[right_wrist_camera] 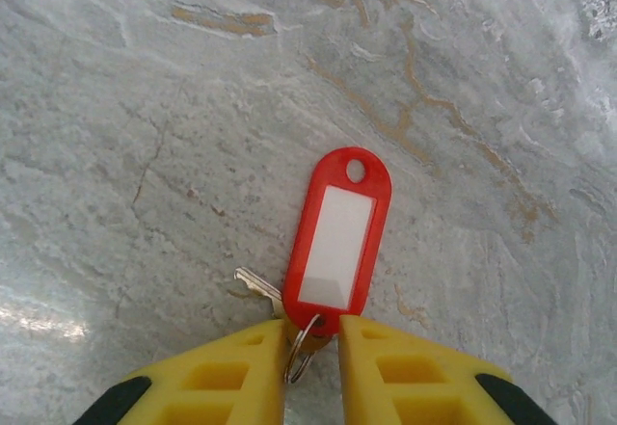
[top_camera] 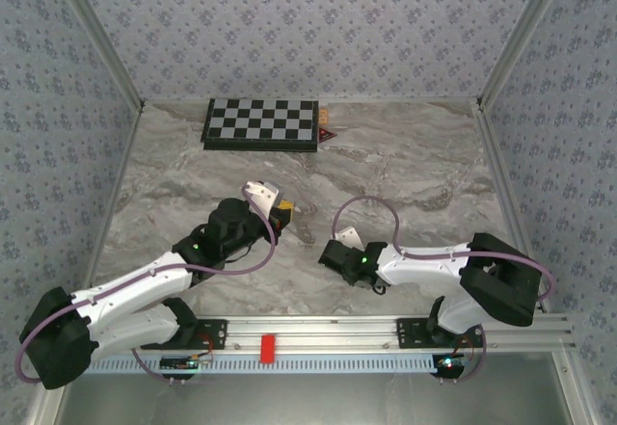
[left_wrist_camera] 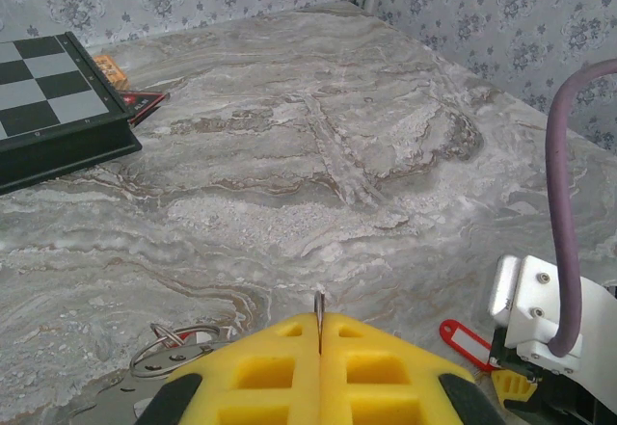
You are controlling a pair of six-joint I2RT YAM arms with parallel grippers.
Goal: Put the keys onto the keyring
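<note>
A key with a red tag and white label (right_wrist_camera: pixel 337 232) lies flat on the marble, its silvery blade (right_wrist_camera: pixel 253 283) pointing left. My right gripper (right_wrist_camera: pixel 312 343) has its yellow fingers narrowed around the key's head and small split ring (right_wrist_camera: pixel 301 353), not yet closed on them. The same tag (left_wrist_camera: pixel 468 343) lies beside the right gripper (top_camera: pixel 333 252). My left gripper (left_wrist_camera: pixel 319 333) is shut on a thin silvery metal edge (left_wrist_camera: pixel 319 307). Grey wire loops and a flat metal plate, the keyring (left_wrist_camera: pixel 174 348), stick out beside its left finger. The left gripper (top_camera: pixel 282 215) sits mid-table.
A checkerboard (top_camera: pixel 260 123) lies at the back, with a small dark-red triangle (top_camera: pixel 326 134) and an orange block (left_wrist_camera: pixel 109 66) beside it. A red rectangular block (top_camera: pixel 267 347) sits on the front rail. Patterned walls close three sides.
</note>
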